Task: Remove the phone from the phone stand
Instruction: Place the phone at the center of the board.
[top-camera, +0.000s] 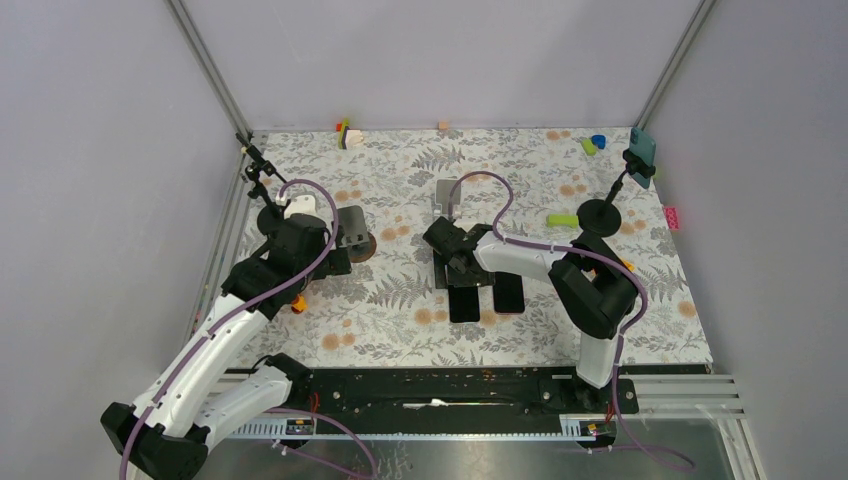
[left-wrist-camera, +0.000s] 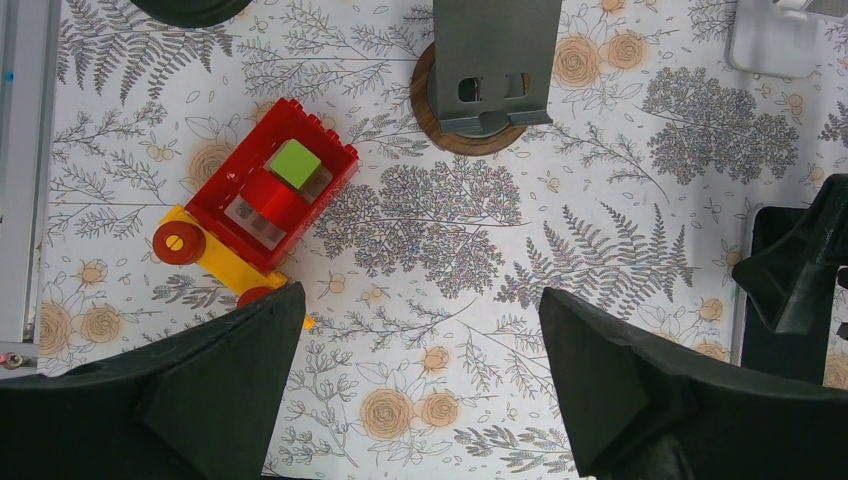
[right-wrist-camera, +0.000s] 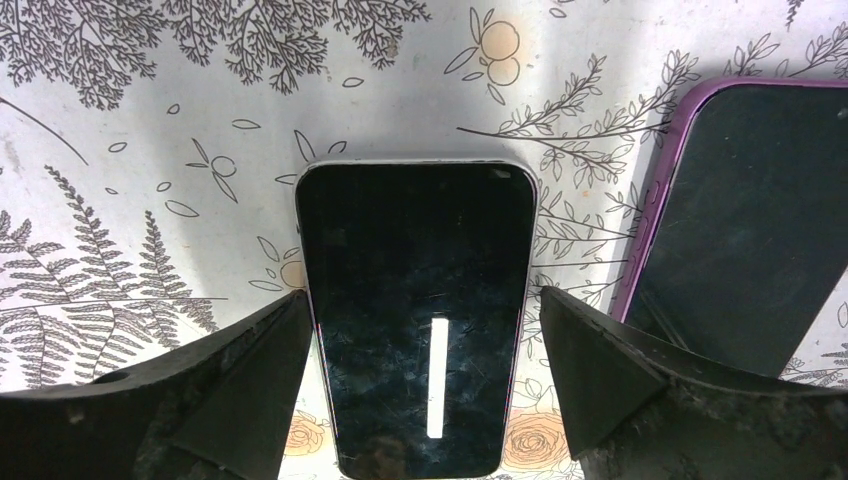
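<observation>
Phone (right-wrist-camera: 418, 330) flat between wide-apart right gripper (right-wrist-camera: 422, 298) jaws

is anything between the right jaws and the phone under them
Nothing visible. The phone lies flat, screen uncovered, directly under the open right jaws. The second phone lies beside it, apart and out of the way.

A red-and-yellow toy truck (left-wrist-camera: 265, 195) carrying a green block (left-wrist-camera: 295, 162) sits on the fern-print cloth (left-wrist-camera: 420, 330).
</observation>
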